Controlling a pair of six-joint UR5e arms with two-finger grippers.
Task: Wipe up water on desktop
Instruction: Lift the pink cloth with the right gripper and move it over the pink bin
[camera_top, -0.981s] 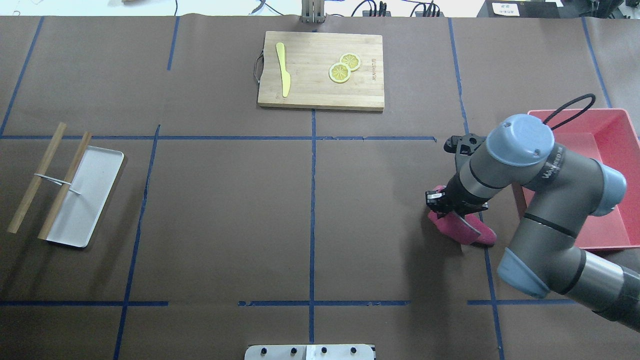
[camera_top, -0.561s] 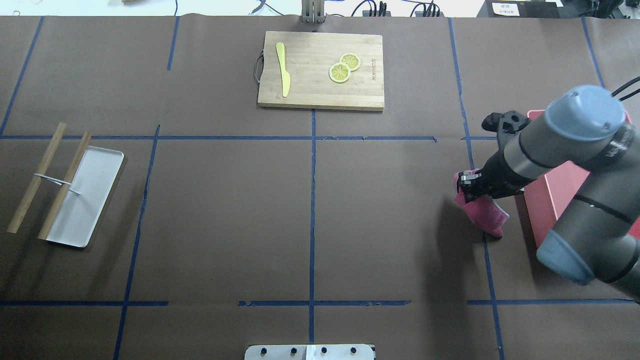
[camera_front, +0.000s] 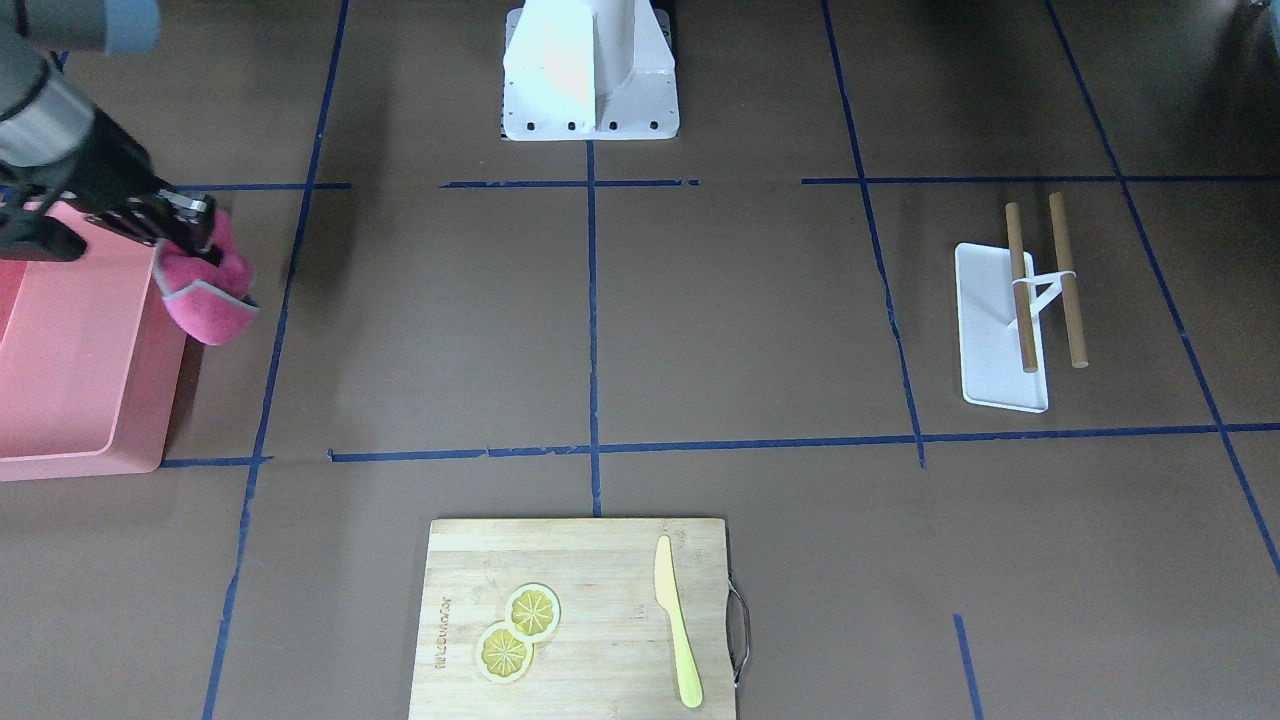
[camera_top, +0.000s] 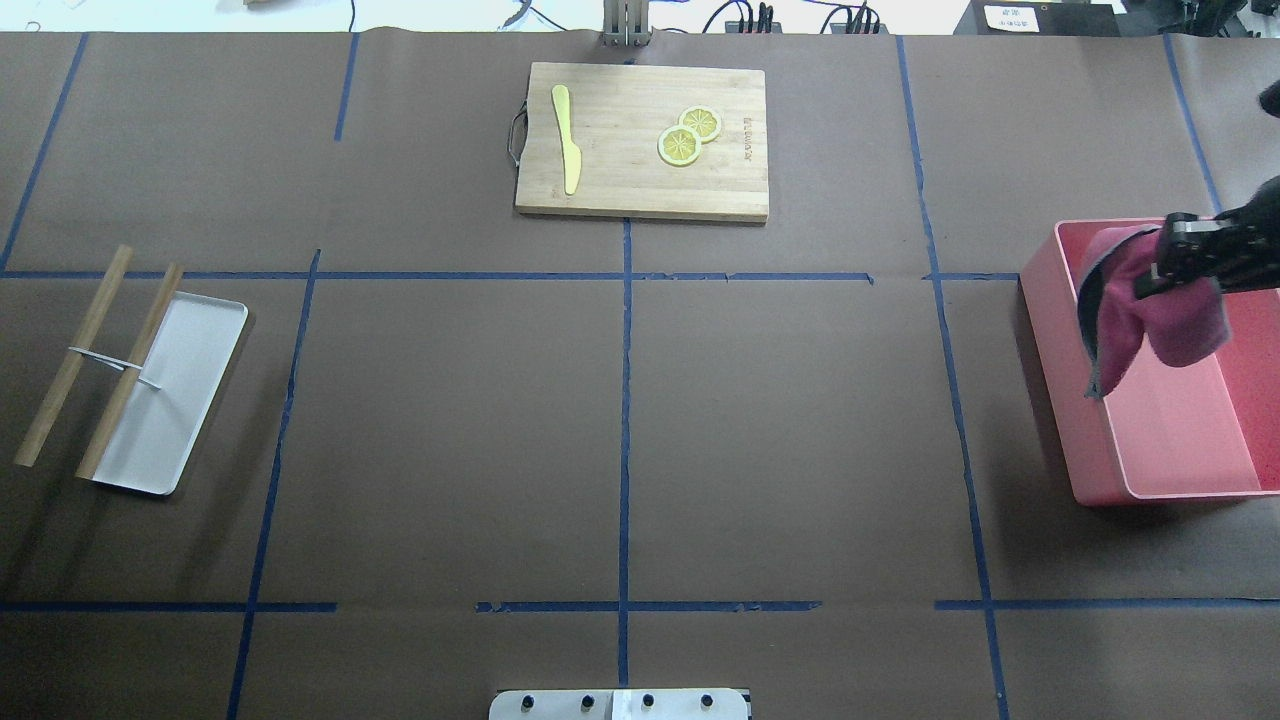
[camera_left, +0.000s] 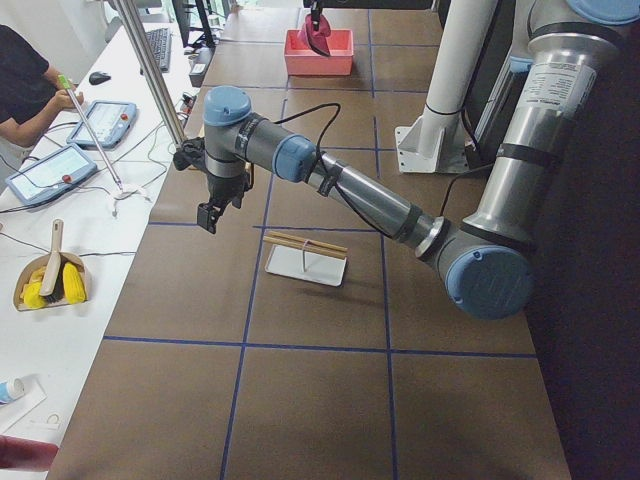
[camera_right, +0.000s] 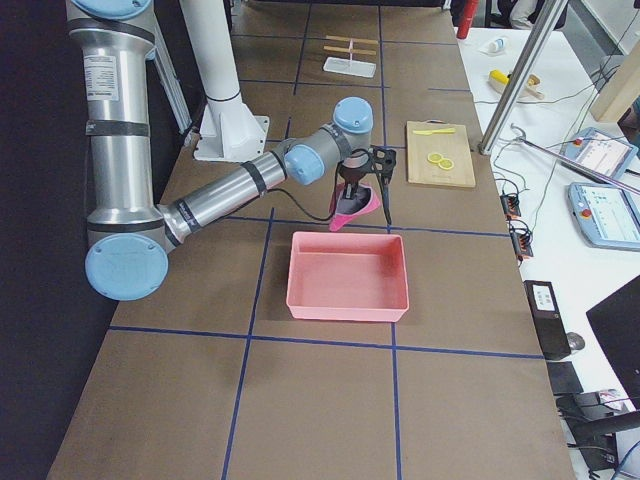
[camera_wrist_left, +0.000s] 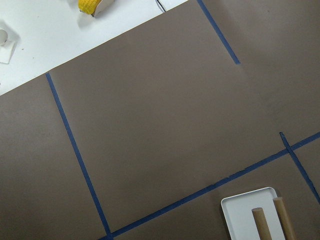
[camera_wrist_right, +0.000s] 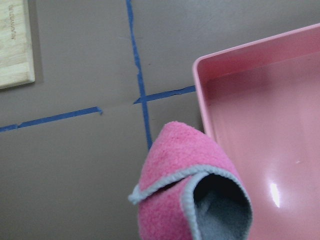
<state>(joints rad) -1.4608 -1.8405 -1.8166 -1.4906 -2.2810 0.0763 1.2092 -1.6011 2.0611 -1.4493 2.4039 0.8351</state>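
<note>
The desktop (camera_top: 450, 400) is dark brown with blue tape lines; I see no water on it. My right gripper (camera_top: 1168, 268) is shut on a pink cloth with a grey edge (camera_top: 1150, 320) and holds it in the air over the left rim of a pink bin (camera_top: 1160, 490). The front view shows the right gripper (camera_front: 190, 235), the hanging cloth (camera_front: 205, 295) and the bin (camera_front: 70, 400). The right wrist view shows the cloth (camera_wrist_right: 180, 190) beside the bin's corner (camera_wrist_right: 260, 125). My left gripper (camera_left: 210, 213) shows only in the left side view, above the desktop; it is open and empty.
A bamboo cutting board (camera_top: 640, 185) with a yellow knife (camera_top: 566, 135) and lemon slices (camera_top: 688, 135) lies at the far middle. A white tray (camera_top: 170, 400) with two wooden sticks (camera_top: 75, 355) lies at the left.
My right arm has swung to the right and away, carrying the pink cloth from the desktop near the blue line up over the bin's left rim.
</note>
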